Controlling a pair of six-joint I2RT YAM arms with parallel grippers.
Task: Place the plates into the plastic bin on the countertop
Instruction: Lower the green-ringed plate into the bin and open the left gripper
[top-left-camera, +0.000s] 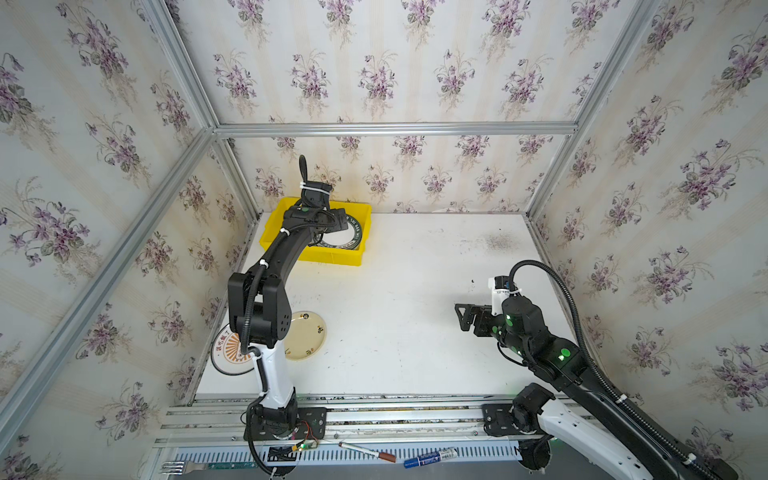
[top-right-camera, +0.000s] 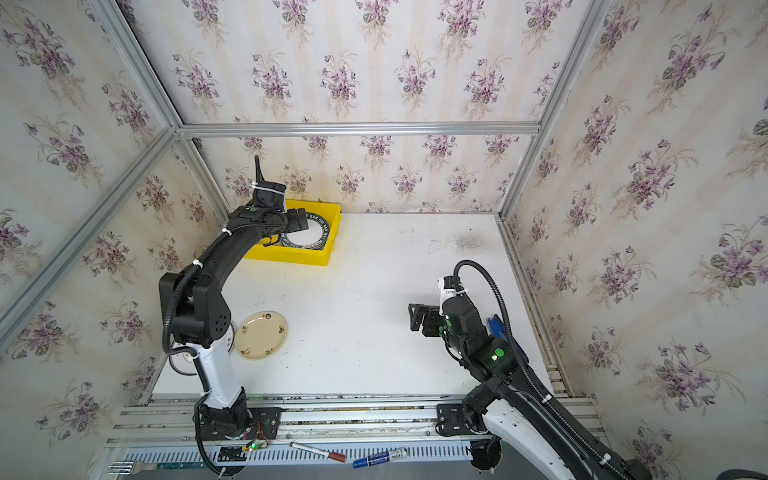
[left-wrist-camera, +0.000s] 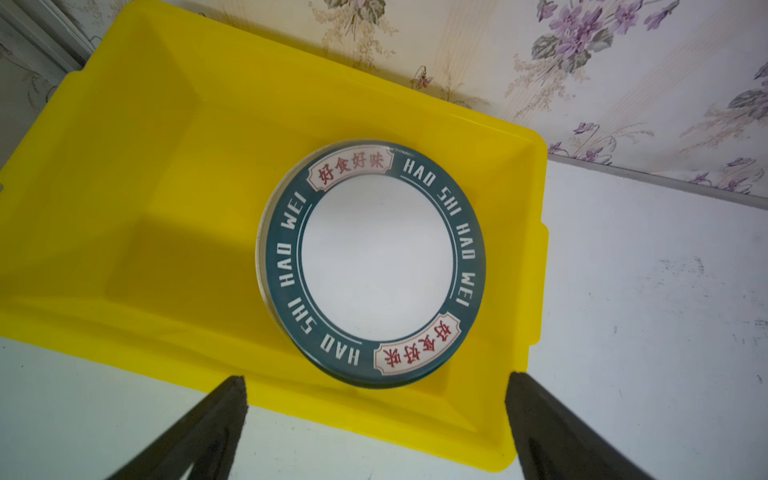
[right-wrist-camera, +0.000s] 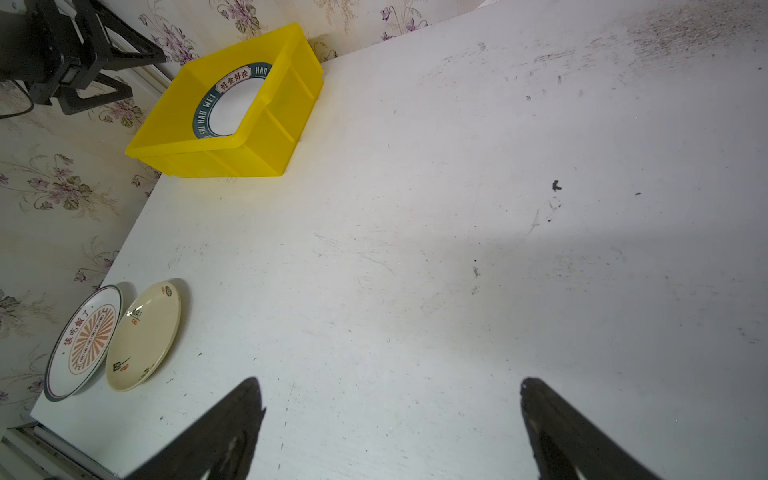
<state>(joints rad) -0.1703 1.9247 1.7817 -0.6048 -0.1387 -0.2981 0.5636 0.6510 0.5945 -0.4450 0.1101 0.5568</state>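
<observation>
- Plates: a green-rimmed one tops the stack in the yellow bin, far left on the counter; a cream plate and a sunburst plate lie side by side at the near-left corner.
- Left jaws hang spread and empty over the bin; right jaws, also spread and empty, hover well apart to the right.
- We judge the left arm nearer: both plates sit by its base, behind its jaws.
- We read "HAO SHI HAO WEI" and 好食好味 on the green rim, 该吃饭了 on the sunburst.
</observation>
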